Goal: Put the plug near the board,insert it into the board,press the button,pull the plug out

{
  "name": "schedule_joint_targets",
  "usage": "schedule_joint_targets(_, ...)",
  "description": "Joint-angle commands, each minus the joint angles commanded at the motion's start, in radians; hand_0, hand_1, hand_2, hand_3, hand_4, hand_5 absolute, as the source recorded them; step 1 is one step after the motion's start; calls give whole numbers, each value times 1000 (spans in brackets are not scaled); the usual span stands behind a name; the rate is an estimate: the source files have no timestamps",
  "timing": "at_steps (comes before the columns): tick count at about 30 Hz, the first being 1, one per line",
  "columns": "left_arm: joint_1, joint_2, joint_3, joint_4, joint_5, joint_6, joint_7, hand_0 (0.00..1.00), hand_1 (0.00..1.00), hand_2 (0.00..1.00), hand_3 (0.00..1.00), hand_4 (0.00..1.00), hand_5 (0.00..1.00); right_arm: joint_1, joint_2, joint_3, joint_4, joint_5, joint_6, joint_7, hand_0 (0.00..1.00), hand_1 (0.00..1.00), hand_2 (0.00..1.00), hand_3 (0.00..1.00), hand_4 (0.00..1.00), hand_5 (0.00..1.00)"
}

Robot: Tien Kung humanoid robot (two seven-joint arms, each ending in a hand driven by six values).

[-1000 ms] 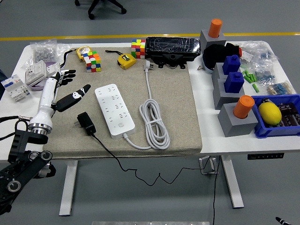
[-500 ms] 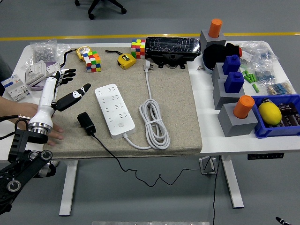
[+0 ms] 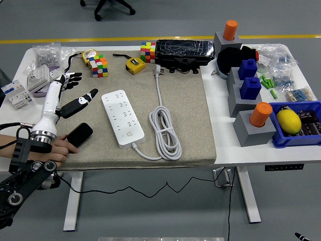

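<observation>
Beige mat: person's hand, half hidden by arm, grips plug; left hand spread, empty.

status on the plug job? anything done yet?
Nothing done. The black plug lies on the mat left of the white power strip, not inserted; a person's hand from the left edge is touching it. The robot's left hand hovers open above, holding nothing. Left: place near, insert, press button, pull out.
</observation>
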Motion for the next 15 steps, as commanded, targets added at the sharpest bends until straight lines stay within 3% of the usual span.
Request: schedule_joint_targets(15, 1, -2, -1, 2, 0, 0, 2, 717, 736, 757, 757, 954, 503, 1, -1, -2, 0, 0, 0, 1, 649, 644, 623, 550, 979, 552)
